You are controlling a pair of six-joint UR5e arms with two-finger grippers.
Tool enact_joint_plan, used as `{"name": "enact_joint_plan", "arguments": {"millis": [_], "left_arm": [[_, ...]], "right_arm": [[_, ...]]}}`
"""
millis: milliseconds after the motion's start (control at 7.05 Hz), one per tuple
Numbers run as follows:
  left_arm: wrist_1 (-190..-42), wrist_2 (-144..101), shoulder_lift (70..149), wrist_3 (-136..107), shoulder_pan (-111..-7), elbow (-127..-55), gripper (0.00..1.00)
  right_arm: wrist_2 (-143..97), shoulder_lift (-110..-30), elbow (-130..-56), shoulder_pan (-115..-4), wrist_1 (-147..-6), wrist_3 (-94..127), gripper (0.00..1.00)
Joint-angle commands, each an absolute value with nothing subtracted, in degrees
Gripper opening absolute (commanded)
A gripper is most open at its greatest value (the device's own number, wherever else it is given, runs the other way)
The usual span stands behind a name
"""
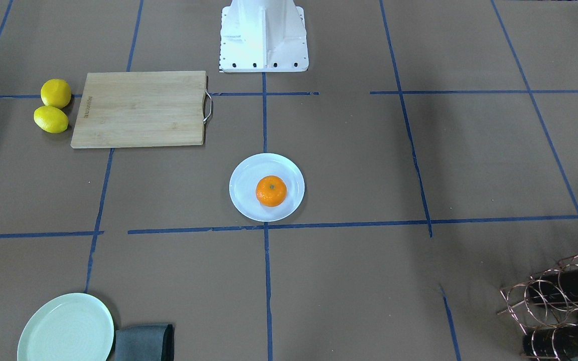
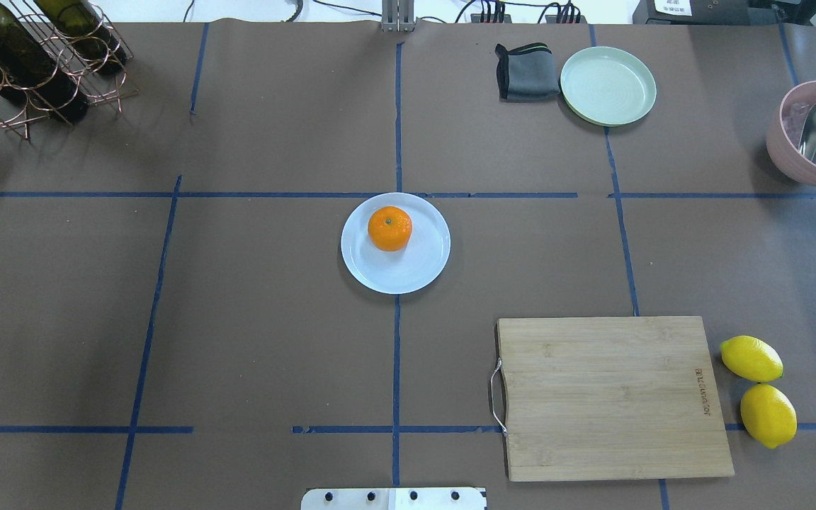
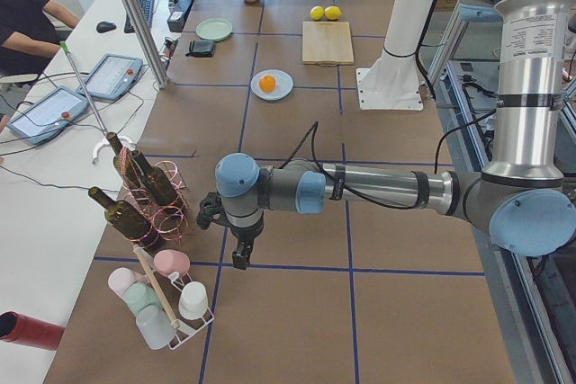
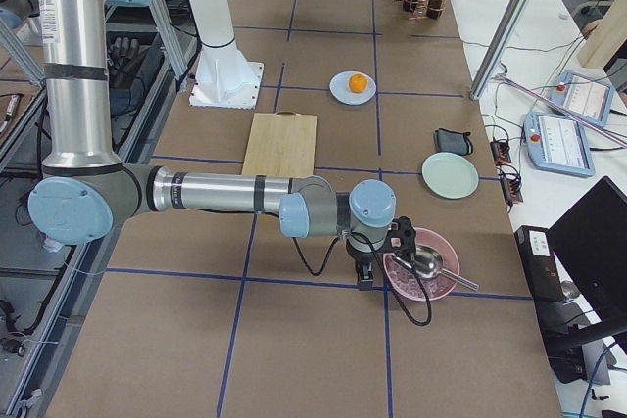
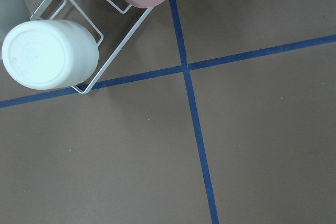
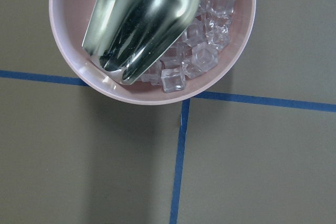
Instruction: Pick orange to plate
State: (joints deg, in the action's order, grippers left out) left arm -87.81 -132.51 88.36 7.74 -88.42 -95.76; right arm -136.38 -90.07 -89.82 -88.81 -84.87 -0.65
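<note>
The orange [image 1: 271, 191] rests on the pale bluish-white plate [image 1: 241, 175] in the middle of the table, a little toward the plate's far side in the overhead view, orange [image 2: 389, 228] on plate [image 2: 408, 273]. Nothing touches either. My left gripper [image 3: 241, 258] hangs low over the table near the bottle rack, far from the plate; I cannot tell whether it is open or shut. My right gripper [image 4: 365, 279] hangs beside the pink bowl at the other end, and its state is just as unclear. No fingers show in either wrist view.
A wooden cutting board [image 2: 610, 397] lies with two lemons [image 2: 758, 389] beside it. A mint-green plate [image 2: 607, 85] and a grey cloth [image 2: 525, 71] sit far right. A pink bowl [image 6: 152, 85] holds ice and a metal scoop. A bottle rack [image 2: 25, 64] and a cup rack [image 5: 89, 40] stand left.
</note>
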Motion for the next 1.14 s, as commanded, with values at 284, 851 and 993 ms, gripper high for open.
{"name": "enact_joint_plan", "arguments": {"millis": [284, 851, 993], "left_arm": [[-87.01, -132.71, 88.77, 7.47, -88.51, -95.80, 1.00], [-87.10, -135.26, 88.33, 7.47, -88.51, -93.61, 1.00], [-87.10, -135.26, 88.33, 7.47, -88.51, -93.69, 1.00]], "right_arm": [[-136.85, -90.09, -89.82, -88.86, -84.99, 0.00, 1.00], [-137.37, -90.26, -89.82, -89.47, -84.99, 0.00, 1.00], [-137.29, -90.26, -89.82, -89.56, -84.99, 0.00, 1.00]]}}
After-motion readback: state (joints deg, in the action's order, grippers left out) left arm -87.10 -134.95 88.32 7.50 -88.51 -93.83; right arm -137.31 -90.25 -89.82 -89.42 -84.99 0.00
